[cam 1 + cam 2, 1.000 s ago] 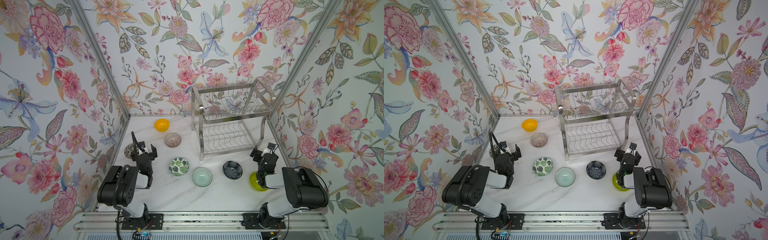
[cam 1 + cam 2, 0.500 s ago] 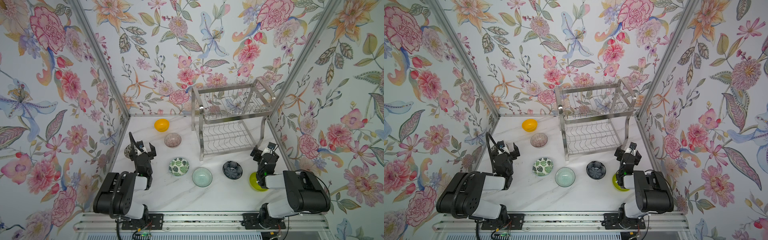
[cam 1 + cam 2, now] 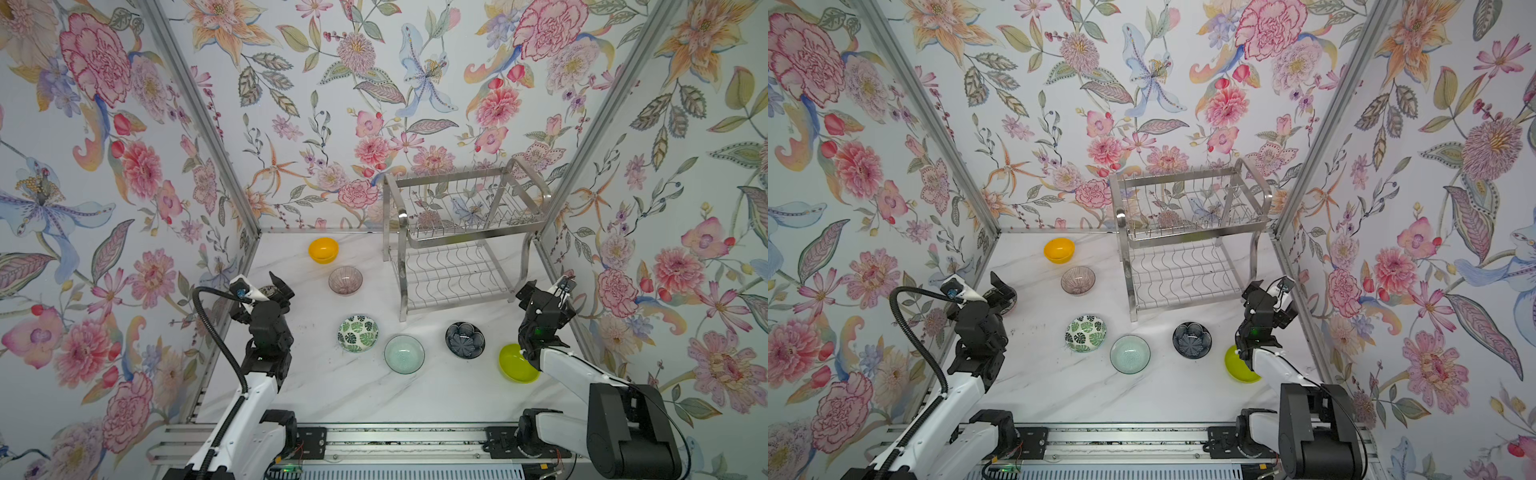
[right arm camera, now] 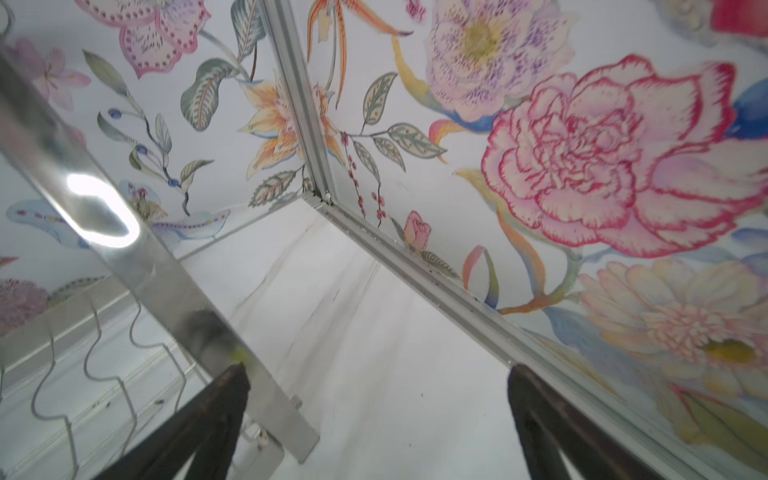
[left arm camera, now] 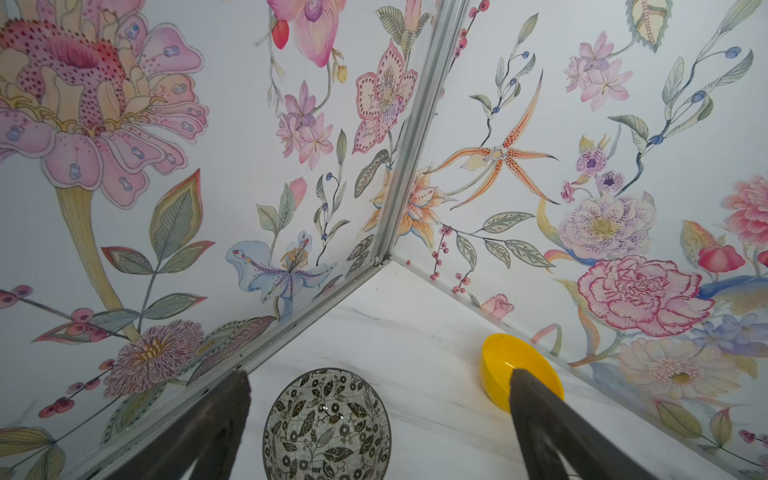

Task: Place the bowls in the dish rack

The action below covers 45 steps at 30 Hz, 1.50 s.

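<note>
Fingers of left arm (image 5: pixel 208 436) wide, empty, near speckled bowl (image 5: pixel 327 424); fingers of right arm (image 4: pixel 199 424) likewise, beside dish rack (image 4: pixel 137 266) leg.

This is a robot test cell dressed up as a kitchen corner, not a real home. 3 panels of floral wallpaper (image 3: pixel 374 104) box in the scene at the left, back and right. They are joined by bare aluminium posts (image 3: pixel 199 116) that rise from the back corners in both top views. The desk (image 3: pixel 353 395) has a white marble-look top. Along the lower edge of the frame a metal rail (image 3: pixel 395 440) carries the bases of 2 white-and-black arms (image 3: pixel 249 403), and a black corrugated cable (image 3: pixel 212 334) loops beside the one at lower left. The only household things are a steel dish rack (image 3: pixel 469 239) at centre right and 7 small bowls (image 3: pixel 358 333) on the desk.
</note>
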{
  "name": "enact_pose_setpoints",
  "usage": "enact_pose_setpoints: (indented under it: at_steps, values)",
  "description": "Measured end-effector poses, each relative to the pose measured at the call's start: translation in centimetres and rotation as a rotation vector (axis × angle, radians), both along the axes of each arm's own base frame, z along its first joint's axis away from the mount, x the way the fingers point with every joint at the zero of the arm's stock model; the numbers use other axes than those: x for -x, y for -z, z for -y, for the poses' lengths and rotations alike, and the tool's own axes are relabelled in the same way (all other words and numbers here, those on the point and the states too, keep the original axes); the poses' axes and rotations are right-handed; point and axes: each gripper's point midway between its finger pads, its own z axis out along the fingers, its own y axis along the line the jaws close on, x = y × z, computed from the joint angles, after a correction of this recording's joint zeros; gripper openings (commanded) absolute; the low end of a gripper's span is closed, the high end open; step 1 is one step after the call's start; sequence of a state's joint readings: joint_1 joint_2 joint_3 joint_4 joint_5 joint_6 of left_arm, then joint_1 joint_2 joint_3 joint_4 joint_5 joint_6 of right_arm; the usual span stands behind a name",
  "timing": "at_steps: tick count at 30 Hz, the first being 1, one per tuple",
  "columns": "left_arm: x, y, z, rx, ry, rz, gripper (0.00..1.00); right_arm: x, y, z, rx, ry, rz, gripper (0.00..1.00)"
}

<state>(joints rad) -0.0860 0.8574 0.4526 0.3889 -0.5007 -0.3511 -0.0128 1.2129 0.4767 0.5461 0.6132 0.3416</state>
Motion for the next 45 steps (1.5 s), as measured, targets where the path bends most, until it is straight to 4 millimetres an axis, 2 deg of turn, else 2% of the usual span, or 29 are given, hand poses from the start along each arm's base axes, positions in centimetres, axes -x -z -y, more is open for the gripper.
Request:
enact_pose_setpoints:
  at_steps: [4,8,12,15,19,23,26,29,32,37,43,45]
  values:
    - [-1.0,2.0,2.6,0.116,0.109,-0.062,0.99,0.1,-1.5,0.7,-0.074,0.002,-0.003,0.98]
    - [-1.8,3.9,7.6,0.169,0.252,-0.130,0.99,0.0,-0.2,-1.5,-0.130,-0.108,-0.074,0.99]
    - [-1.9,5.4,12.6,0.208,0.387,-0.170,0.99,-0.7,0.8,-6.3,-0.165,-0.291,-0.121,0.98]
    - [-2.0,6.0,15.3,0.243,0.451,-0.173,0.99,-1.3,0.7,-11.4,-0.172,-0.459,-0.120,0.97]
    - [-2.2,7.2,17.7,0.296,0.510,-0.196,0.99,-1.8,1.5,-18.1,-0.150,-0.660,-0.137,0.96]
    - [-2.5,8.4,18.9,0.321,0.538,-0.269,0.99,-1.5,2.6,-24.6,-0.103,-0.833,-0.161,0.91]
    - [-2.5,7.7,19.3,0.340,0.551,-0.283,0.99,-1.1,2.4,-29.7,-0.063,-0.962,-0.148,0.90]
    - [-1.9,7.0,19.4,0.359,0.571,-0.278,0.99,-0.9,1.4,-34.3,-0.028,-1.071,-0.109,0.89]
    - [-1.3,6.4,19.6,0.373,0.598,-0.274,0.99,-0.7,0.3,-37.6,-0.009,-1.140,-0.064,0.87]
    - [-0.5,6.2,19.8,0.383,0.627,-0.293,0.99,-1.2,-0.2,-40.4,0.001,-1.184,-0.025,0.79]
    - [0.6,5.8,19.4,0.403,0.645,-0.266,0.99,-1.5,1.1,-41.9,0.008,-1.197,-0.041,0.63]
    - [0.9,6.2,19.3,0.410,0.642,-0.268,0.99,-1.6,1.1,-42.3,0.010,-1.191,-0.039,0.52]
